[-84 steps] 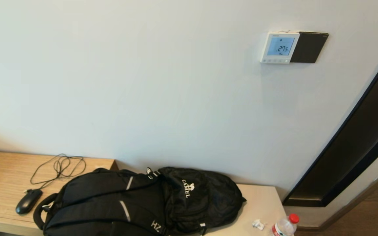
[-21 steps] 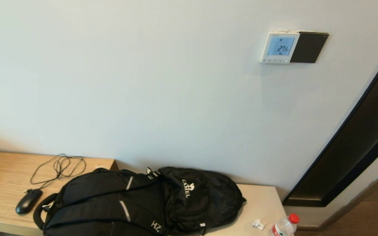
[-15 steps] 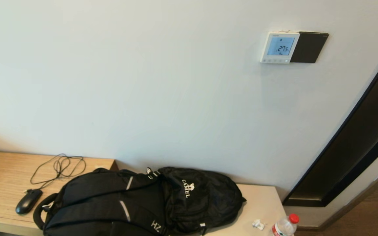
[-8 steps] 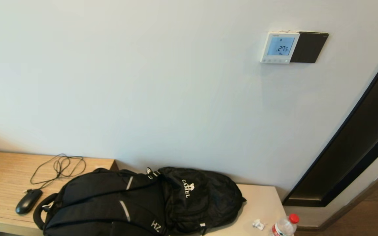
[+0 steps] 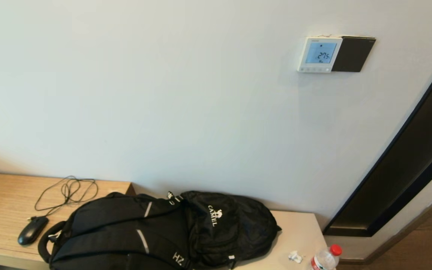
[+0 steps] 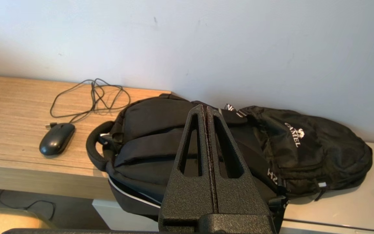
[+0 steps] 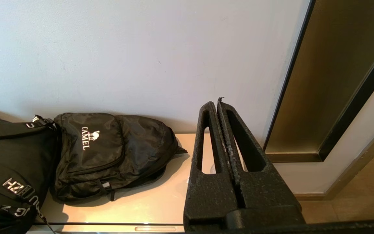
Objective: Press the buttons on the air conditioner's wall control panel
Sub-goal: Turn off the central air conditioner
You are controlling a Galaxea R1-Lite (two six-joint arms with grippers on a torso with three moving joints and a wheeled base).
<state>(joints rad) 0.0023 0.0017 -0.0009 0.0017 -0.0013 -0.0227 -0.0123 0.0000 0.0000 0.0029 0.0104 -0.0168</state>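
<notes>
On the far left of the wooden desk [image 5: 2, 202] lies a black computer mouse [image 5: 32, 230], its thin cable [image 5: 68, 190] looped in loose coils between it and the wall. Just to its right a large black backpack [image 5: 126, 232] lies flat, and touching it on the right is a smaller black bag [image 5: 231, 225] with white "CAMEL" lettering, resting on the paler section of the desk. Further right, near the front edge, sits a small crumpled white scrap [image 5: 294, 257], and next to it a clear plastic bottle [image 5: 325, 258] with a red cap.

The left gripper [image 6: 205, 112] hangs in front of the desk, over the large backpack in its wrist view, with its fingers pressed together and holding nothing. The right gripper [image 7: 215, 105] is low by the pale right end of the desk, its fingers likewise closed and empty.

High on the wall, well above and apart from both grippers, is the air conditioner's wall control panel [image 5: 319, 54], white with a light-blue screen that seems to read 27.5. The buttons [image 5: 314, 69] run along its bottom strip, too small to count surely. A glossy black plate [image 5: 353, 54] touches its right side, and a dark-framed opening [image 5: 407, 176] stands at far right.
</notes>
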